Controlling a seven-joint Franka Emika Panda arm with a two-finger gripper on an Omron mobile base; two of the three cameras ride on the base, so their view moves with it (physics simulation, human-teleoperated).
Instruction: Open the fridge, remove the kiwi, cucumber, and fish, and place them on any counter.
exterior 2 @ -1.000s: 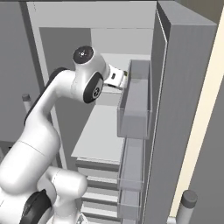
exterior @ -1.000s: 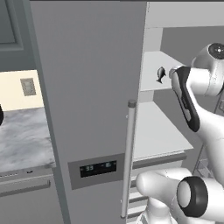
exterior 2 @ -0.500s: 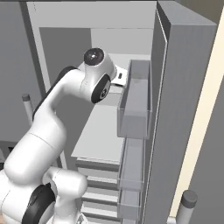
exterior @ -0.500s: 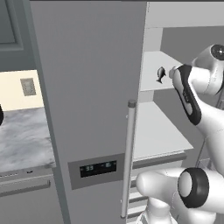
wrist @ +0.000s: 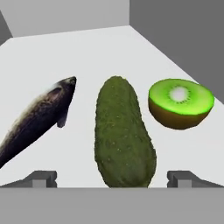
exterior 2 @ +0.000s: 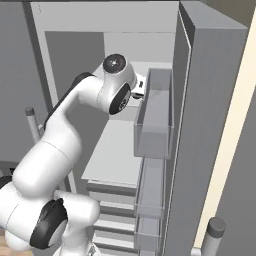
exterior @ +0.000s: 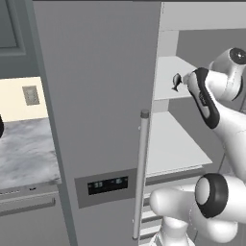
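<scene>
Fridge [exterior: 96, 96] is biggest here: right door already swung open, left door w/ bar handle and display panel shut, so step 1 looks done. Counter [exterior: 24, 153] sits at 9 o'clock of the fridge in the left base view, marbled, none of the 3 items on it, so all 3 placements are left. My arm reaches into the open compartment toward the upper white shelf [wrist: 100, 48]. On that shelf, in the hand view, all 3 lie side by side: fish [wrist: 37, 118] at 9 o'clock, dark, slanted; cuke [wrist: 122, 135] dead centre, lengthwise toward me; kiwi [wrist: 180, 103] at 3 o'clock, a cut half w/ green face up. They're near each other but apart, not touching. My gripper [wrist: 111, 178] is spread fully wide, holding nothing; its tips flank the cuke's near end w/o contact. My guess: cuke goes 1st, then fish & kiwi.
</scene>
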